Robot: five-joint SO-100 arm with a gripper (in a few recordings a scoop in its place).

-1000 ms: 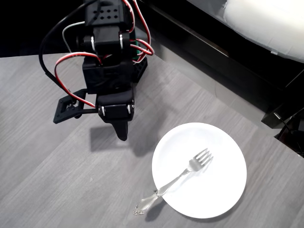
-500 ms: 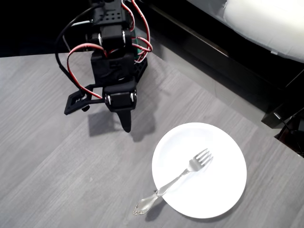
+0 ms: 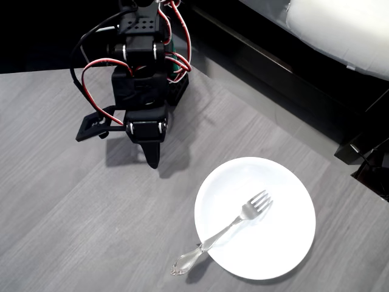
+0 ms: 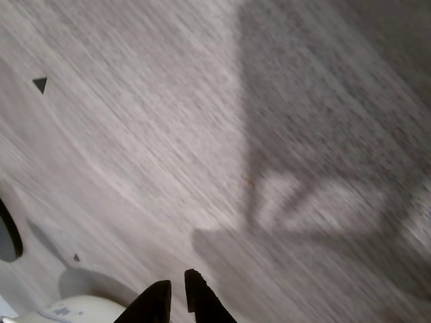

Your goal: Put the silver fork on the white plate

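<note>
In the overhead view the silver fork [image 3: 226, 230] is laid across the white plate [image 3: 279, 243], tines toward two o'clock on the plate, its ornate handle end overhanging the rim at seven o'clock above the grey table [image 3: 73, 231]. The gripper [image 3: 151, 157] is seen well apart, at ten o'clock from the plate. In the blurred wrist view its fingertips [image 4: 156, 298] are nearly together, nothing clamped between them.

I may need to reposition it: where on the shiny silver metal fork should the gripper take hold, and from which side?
Probably the ornate handle end, which overhangs the round white plate's rim above the grey table. Come from above, fingers spanning the slim handle crosswise; the tines lie flat on the plate.
</note>
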